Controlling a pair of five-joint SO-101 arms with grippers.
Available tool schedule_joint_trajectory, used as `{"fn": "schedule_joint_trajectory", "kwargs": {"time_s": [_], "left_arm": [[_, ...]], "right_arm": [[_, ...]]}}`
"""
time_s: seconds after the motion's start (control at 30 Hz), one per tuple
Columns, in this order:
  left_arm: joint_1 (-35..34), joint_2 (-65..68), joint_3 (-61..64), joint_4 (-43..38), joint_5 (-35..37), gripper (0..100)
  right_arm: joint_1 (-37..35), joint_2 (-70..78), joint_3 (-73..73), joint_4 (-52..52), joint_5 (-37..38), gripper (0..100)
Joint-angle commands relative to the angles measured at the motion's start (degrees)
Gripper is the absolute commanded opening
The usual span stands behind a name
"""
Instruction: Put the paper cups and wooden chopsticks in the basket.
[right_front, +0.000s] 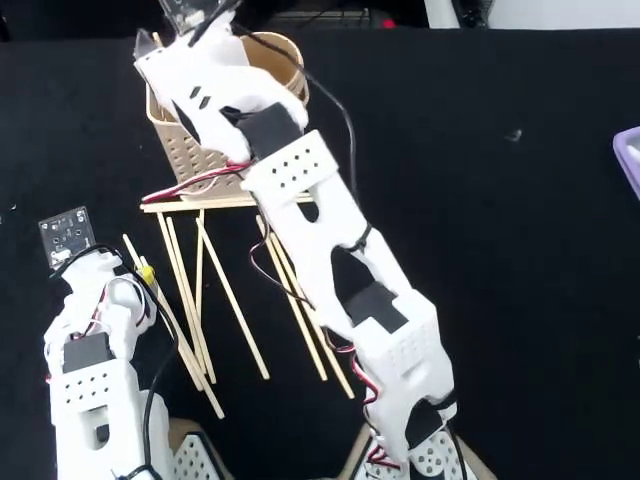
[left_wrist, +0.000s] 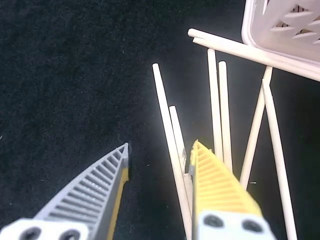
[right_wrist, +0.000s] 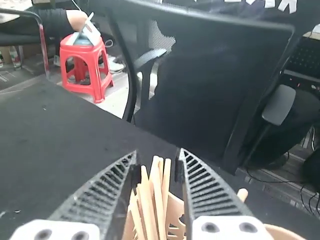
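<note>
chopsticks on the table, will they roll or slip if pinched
The chopsticks look thin, stiff and light, so probably easy to lift. Being round, they may roll if nudged. Several cross each other, so neighbours might shift.

It looks like an office or a small lab room: a black office chair (right_wrist: 210, 85) and a red plastic stool (right_wrist: 82, 62) stand on the floor (right_wrist: 117, 97) behind the black-covered surface (right_wrist: 50, 130).
</note>
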Motion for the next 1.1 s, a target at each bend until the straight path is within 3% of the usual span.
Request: {"fn": "schedule_joint_trajectory", "kwargs": {"time_s": [0.0, 0.3, 0.63, 0.8, 0.93, 1.07], "left_arm": [[-0.3, -0.7, -0.6, -1.0, 0.5, 20], [-0.5, -0.7, -1.0, -1.0, 0.5, 20], [-9.0, 0.0, -9.5, 0.5, 0.6, 21], [-8.9, 0.1, -18.3, 6.3, -2.5, 21], [-8.9, 3.4, -25.3, 6.9, -5.0, 21], [-8.9, 16.2, -33.8, 6.6, -5.1, 21]], "right_arm": [[-0.8, -1.6, -14.2, 12.8, -0.4, 12.4], [0.6, -3.3, -45.1, 56.4, -0.1, 12.4], [17.8, -15.9, -40.7, 56.7, 2.4, 12.3], [21.0, -32.7, -22.7, 56.7, 8.8, 12.3], [23.0, -50.2, 2.9, 56.6, 10.6, 12.3], [23.3, -67.6, 30.8, 54.8, 10.9, 12.3]]}}
